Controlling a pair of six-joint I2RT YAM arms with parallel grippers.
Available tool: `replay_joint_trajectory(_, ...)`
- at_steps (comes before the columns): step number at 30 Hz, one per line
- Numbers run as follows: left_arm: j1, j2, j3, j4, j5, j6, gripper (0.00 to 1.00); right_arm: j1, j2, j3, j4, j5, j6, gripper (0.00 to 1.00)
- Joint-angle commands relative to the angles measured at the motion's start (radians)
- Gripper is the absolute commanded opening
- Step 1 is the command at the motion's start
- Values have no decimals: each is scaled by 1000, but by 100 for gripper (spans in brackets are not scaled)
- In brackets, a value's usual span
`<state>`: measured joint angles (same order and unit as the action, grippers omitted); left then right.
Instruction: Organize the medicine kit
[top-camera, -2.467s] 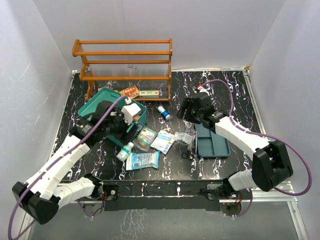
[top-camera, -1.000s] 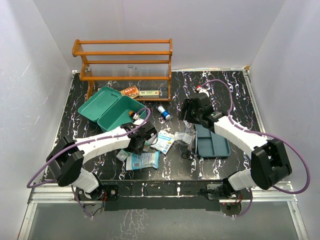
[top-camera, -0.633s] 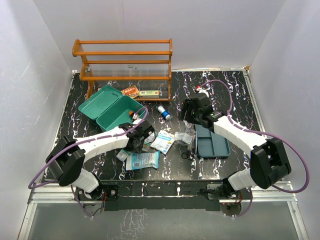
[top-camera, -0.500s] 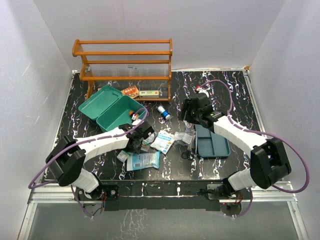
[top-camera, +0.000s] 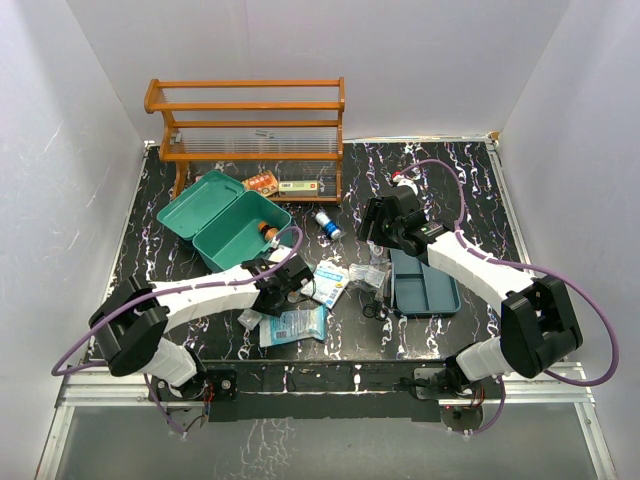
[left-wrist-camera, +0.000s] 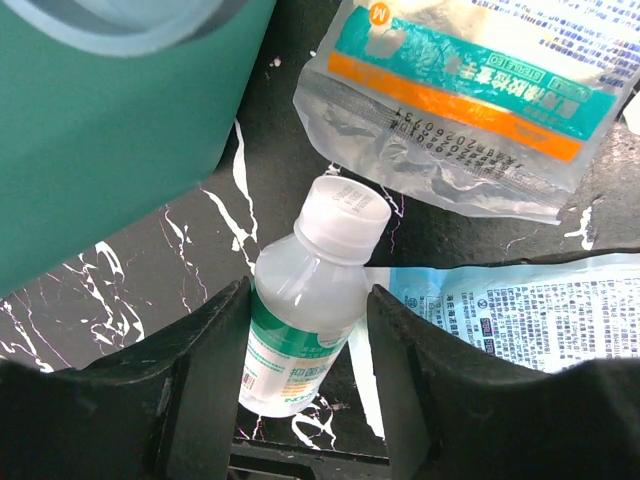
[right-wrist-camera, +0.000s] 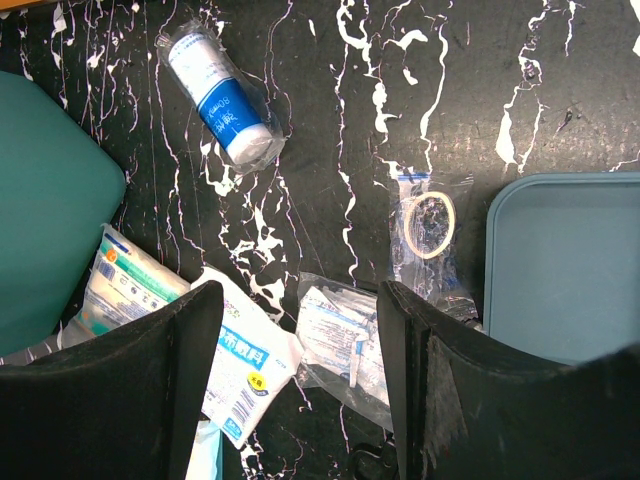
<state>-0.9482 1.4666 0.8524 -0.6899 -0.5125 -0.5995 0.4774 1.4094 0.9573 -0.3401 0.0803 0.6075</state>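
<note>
Left tool (top-camera: 288, 284) onto bottle (left-wrist-camera: 306, 318); open teal kit (top-camera: 216, 226)

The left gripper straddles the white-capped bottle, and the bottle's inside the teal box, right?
Not inside. The left gripper does straddle the white-capped bottle, but the bottle is on the table beside the teal box, as the left wrist view shows.

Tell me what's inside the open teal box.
One small orange item lies by the box's right corner; the rest looks bare. The left arm's cable covers a little of that corner.
</note>
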Motion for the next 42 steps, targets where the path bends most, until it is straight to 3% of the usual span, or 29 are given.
replay_joint_trajectory(1,-6,23,-15,9,17,-25,47,4,-28,14,20,18,-3,61)
replay_joint_trajectory(13,-7,80,9,5,25,-10,50,4,-47,8,21,20,-5,61)
replay_joint_trajectory(19,-7,93,37,-16,-7,-10,35,3,-59,3,23,22,-1,61)
replay_joint_trajectory(22,-6,55,68,-20,-12,13,33,4,-60,4,25,25,1,60)
replay_joint_trajectory(34,6,-121,274,109,65,218,34,4,-76,0,32,40,14,60)
replay_joint_trajectory(42,142,-103,524,137,69,265,34,4,-70,10,27,59,14,61)
